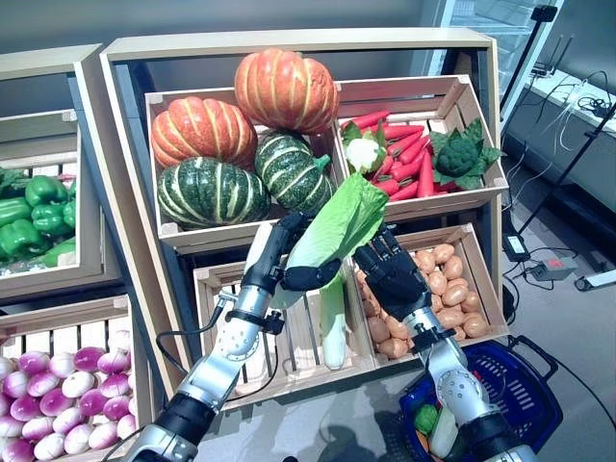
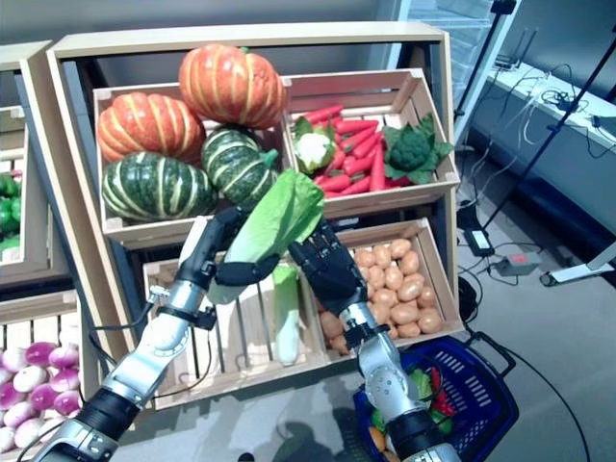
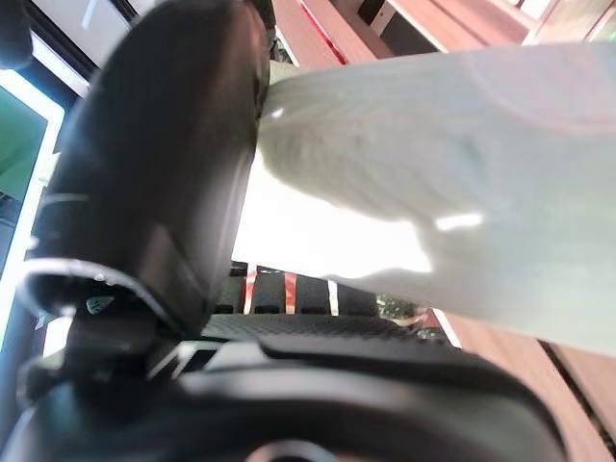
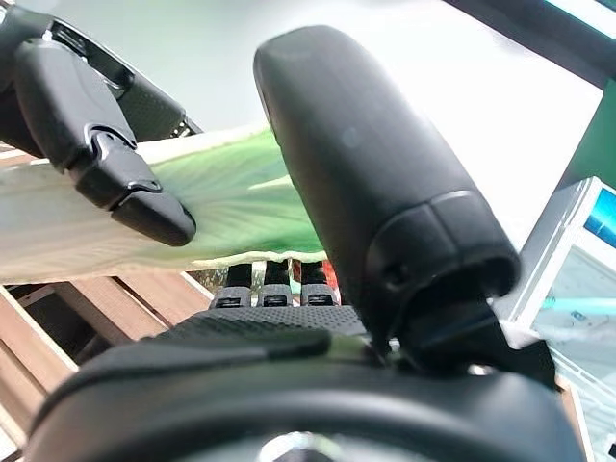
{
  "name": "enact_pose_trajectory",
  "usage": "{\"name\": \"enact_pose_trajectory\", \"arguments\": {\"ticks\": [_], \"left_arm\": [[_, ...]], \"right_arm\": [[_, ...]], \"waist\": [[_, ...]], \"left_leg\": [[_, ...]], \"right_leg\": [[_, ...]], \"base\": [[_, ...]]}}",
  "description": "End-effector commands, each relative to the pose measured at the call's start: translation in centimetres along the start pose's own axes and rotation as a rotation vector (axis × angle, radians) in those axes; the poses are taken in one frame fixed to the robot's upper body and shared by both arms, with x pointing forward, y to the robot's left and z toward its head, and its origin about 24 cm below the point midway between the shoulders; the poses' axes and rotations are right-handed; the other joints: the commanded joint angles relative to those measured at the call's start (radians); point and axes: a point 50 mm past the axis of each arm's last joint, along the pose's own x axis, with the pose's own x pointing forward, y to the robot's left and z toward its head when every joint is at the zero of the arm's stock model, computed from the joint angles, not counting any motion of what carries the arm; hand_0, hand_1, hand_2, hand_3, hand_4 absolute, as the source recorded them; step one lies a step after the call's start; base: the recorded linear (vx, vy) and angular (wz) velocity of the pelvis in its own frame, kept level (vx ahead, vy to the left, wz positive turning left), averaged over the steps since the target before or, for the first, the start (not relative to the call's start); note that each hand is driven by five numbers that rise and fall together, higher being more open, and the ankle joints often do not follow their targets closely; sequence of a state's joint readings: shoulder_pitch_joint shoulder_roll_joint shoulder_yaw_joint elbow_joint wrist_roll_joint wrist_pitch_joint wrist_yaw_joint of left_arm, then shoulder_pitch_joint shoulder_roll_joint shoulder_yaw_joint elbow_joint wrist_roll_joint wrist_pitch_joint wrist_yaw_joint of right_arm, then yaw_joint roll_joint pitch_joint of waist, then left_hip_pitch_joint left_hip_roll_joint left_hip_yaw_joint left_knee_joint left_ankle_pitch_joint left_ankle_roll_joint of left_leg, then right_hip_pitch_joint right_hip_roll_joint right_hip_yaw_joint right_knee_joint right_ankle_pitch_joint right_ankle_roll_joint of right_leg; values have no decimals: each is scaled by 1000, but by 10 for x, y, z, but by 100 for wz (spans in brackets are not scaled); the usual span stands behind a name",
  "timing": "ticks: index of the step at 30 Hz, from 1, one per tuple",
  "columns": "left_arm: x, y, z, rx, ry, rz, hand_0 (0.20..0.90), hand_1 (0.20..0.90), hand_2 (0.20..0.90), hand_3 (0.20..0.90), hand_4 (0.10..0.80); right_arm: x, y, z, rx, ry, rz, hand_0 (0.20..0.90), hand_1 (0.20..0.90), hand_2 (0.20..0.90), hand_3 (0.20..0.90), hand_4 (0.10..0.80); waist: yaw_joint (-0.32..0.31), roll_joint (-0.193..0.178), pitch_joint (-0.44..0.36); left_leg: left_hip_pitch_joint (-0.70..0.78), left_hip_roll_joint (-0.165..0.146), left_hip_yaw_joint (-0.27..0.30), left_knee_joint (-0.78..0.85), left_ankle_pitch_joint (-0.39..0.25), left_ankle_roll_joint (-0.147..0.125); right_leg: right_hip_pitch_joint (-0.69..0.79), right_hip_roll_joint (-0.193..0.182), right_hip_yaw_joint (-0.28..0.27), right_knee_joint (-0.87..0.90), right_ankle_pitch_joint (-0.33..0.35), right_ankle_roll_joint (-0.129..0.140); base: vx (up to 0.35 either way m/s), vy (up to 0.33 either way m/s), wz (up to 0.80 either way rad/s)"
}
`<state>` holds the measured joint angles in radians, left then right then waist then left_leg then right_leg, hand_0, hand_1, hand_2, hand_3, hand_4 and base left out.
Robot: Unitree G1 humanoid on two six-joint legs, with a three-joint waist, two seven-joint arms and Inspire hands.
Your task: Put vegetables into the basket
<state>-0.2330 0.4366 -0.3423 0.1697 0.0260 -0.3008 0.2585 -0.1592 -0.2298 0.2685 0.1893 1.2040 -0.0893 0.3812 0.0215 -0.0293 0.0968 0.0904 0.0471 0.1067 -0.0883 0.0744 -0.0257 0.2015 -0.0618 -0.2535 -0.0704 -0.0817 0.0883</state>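
1. While the left hand (image 1: pixel 281 258) curls round the pale stalk of a cabbage (image 1: pixel 339 223), it holds that leafy head up in front of the wooden stand (image 1: pixel 289 43), above the lower middle crate (image 1: pixel 289 356).
2. Right hand (image 1: pixel 393 271) sits just beside the cabbage leaves, fingers straight and spread, gripping nothing; in its wrist view the leaves show past the fingers.
3. A second cabbage (image 1: pixel 333 327) lies in the lower middle crate.
4. Top crates hold pumpkins (image 1: pixel 285 89) on the left, carrots (image 1: pixel 404 154) and leafy greens (image 1: pixel 464 154) on the right.
5. Lower right crate holds potatoes (image 1: pixel 445 289).
6. Blue basket (image 1: pixel 525 390) stands on the grey floor (image 1: pixel 568 327) at lower right, some vegetables already inside.
7. A neighbouring stand on the left carries green peppers (image 1: pixel 38 217) and purple-white turnips (image 1: pixel 58 404).
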Motion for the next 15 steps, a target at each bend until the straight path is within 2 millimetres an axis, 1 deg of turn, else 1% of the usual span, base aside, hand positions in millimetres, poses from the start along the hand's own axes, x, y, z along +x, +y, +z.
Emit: {"name": "enact_pose_trajectory", "arguments": {"ticks": [1,5,8,12,15], "left_arm": [[32,5,39,52,-228,0,300,300,300,300,400],[31,2,33,79,-206,-9,300,300,300,300,400],[31,3,29,89,-188,-6,300,300,300,300,400],[30,5,22,99,-156,8,300,300,300,300,400],[29,8,17,123,-142,16,300,300,300,300,400]], "right_arm": [[42,67,38,53,-213,358,900,900,900,900,800],[45,86,42,75,-211,460,900,900,900,900,800],[46,96,43,92,-198,521,900,900,900,900,800],[43,104,43,99,-179,578,900,900,900,900,800],[40,107,48,98,-178,611,900,900,900,900,800]], "waist": [[-1,-2,-80],[-2,-2,-76],[-2,-3,-73],[-5,-5,-73],[-9,-7,-72]], "left_leg": [[37,-39,-2,1,-106,30],[39,-40,-1,1,-107,30],[41,-40,-1,1,-108,30],[46,-41,-2,1,-111,31],[49,-40,-1,1,-114,31]], "right_leg": [[-56,0,12,-17,83,-32],[-55,0,15,-17,81,-32],[-53,-1,18,-17,80,-32],[-48,-1,22,-17,77,-31],[-46,0,25,-17,76,-30]], "base": [[0,0,0],[0,0,0],[0,0,0],[17,2,0],[0,0,0]]}}
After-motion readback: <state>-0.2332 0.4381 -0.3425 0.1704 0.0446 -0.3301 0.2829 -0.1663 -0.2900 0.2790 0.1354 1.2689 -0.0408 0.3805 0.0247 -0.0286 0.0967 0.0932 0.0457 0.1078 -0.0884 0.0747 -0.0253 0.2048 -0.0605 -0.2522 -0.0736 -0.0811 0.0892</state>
